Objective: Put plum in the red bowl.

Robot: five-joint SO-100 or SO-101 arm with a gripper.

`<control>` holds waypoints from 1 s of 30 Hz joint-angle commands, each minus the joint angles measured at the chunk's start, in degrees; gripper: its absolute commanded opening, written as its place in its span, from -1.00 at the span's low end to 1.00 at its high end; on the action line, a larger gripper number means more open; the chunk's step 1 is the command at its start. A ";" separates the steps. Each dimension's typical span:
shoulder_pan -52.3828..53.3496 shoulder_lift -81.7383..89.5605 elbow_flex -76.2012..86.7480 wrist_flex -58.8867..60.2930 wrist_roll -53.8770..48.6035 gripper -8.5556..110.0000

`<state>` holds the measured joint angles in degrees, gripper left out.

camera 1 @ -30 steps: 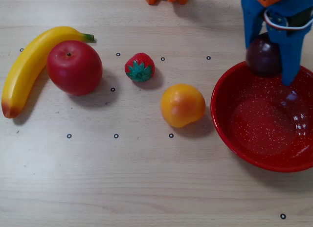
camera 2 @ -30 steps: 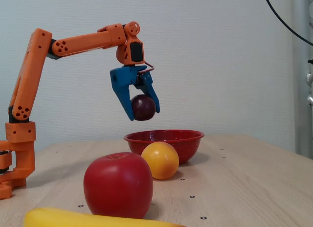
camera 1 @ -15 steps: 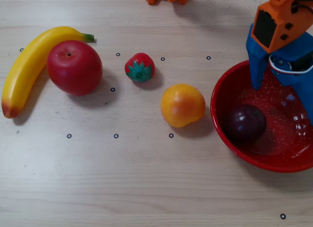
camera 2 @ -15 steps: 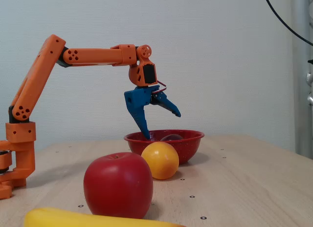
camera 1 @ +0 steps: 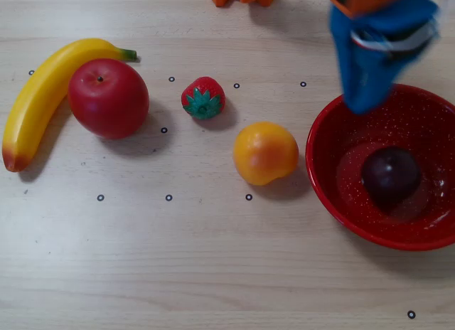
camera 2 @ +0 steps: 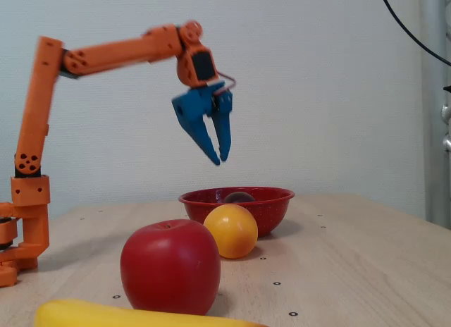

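Observation:
The plum (camera 1: 389, 173), small, dark purple and glossy, lies inside the red bowl (camera 1: 334, 124) at the right of the overhead view. In the fixed view only the plum's top (camera 2: 239, 196) shows above the red bowl's rim (camera 2: 271, 195). My blue gripper (camera 2: 220, 160) hangs well above the bowl's rim, fingertips pointing down and close together, holding nothing. In the overhead view the gripper (camera 1: 362, 104) is over the bowl's far edge, apart from the plum.
On the wooden table an orange (camera 1: 265, 153) sits just left of the bowl. Further left are a strawberry (camera 1: 203, 97), a red apple (camera 1: 108, 97) and a banana (camera 1: 43, 95). The arm's orange base (camera 2: 25, 221) stands at the left in the fixed view.

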<state>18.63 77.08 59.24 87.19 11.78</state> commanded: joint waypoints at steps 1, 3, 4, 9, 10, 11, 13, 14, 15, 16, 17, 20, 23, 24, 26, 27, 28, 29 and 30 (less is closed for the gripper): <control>-3.16 10.63 4.57 -5.19 1.14 -0.85; -5.36 15.91 11.69 -9.58 1.49 -0.85; -6.33 18.54 15.29 -11.95 1.49 -0.85; -11.07 31.64 34.28 -23.55 1.76 -0.85; -11.95 34.45 38.23 -26.28 1.76 -0.85; -12.66 37.27 42.36 -29.09 1.85 -0.85; -13.97 43.24 50.54 -34.45 1.85 -0.85; -14.41 46.32 54.58 -36.91 1.85 -0.85; -14.94 49.39 58.27 -38.67 1.41 -0.85; -15.47 52.21 61.44 -40.25 0.00 -0.85; -15.91 54.76 64.07 -40.96 -0.88 -0.85; -16.70 62.75 73.39 -44.12 -2.02 -0.85; -17.58 72.07 85.25 -50.89 -1.49 -0.85; -17.75 74.97 88.77 -52.38 -1.14 -0.85; -18.28 79.89 94.66 -54.23 -0.70 -0.85; -18.46 82.00 97.03 -54.49 -0.62 -0.85; -18.54 84.02 99.32 -54.23 -0.44 -0.85; -18.72 86.04 101.60 -54.40 -0.44 -0.85; -18.98 87.80 103.89 -54.84 -0.44 -0.85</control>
<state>1.23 161.46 164.00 34.89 10.90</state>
